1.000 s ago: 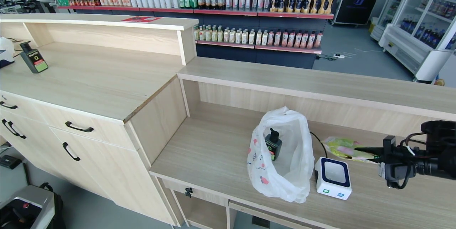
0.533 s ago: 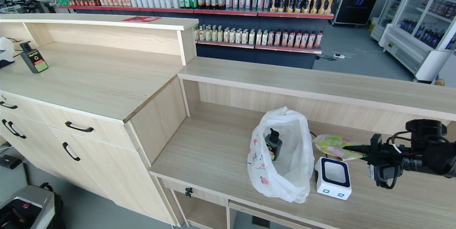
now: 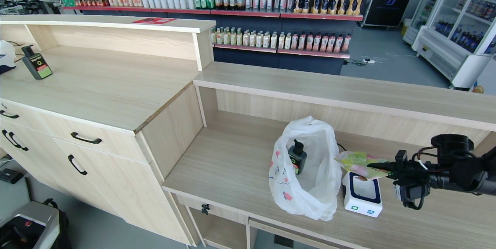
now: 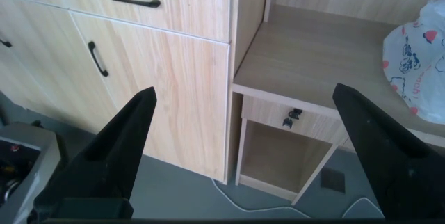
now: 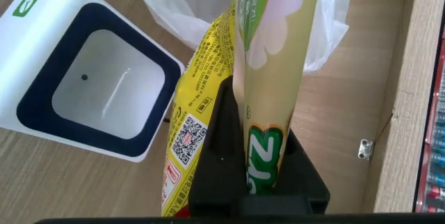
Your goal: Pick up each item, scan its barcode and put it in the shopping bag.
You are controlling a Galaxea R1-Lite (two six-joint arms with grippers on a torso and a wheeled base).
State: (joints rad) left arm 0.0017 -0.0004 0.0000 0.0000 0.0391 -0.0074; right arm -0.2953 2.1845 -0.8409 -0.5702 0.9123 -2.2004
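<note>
Shop checkout: light wood counter (image 3: 232, 163), drink shelves behind.

White shopping bag (image 3: 310, 194) stands near the counter's front edge, mouth open, with a dark pump bottle (image 3: 297, 158) inside. The white scanner (image 3: 362, 194) sits just beside the bag, also near the front edge. The right hand (image 3: 381, 166) is clamped on one end of a yellow-green snack packet (image 3: 356, 162), held in the air over the scanner's back edge with the free end toward the bag. The left hand (image 4: 243, 154) is off the front edge, fingers spread wide, holding nothing.
</note>
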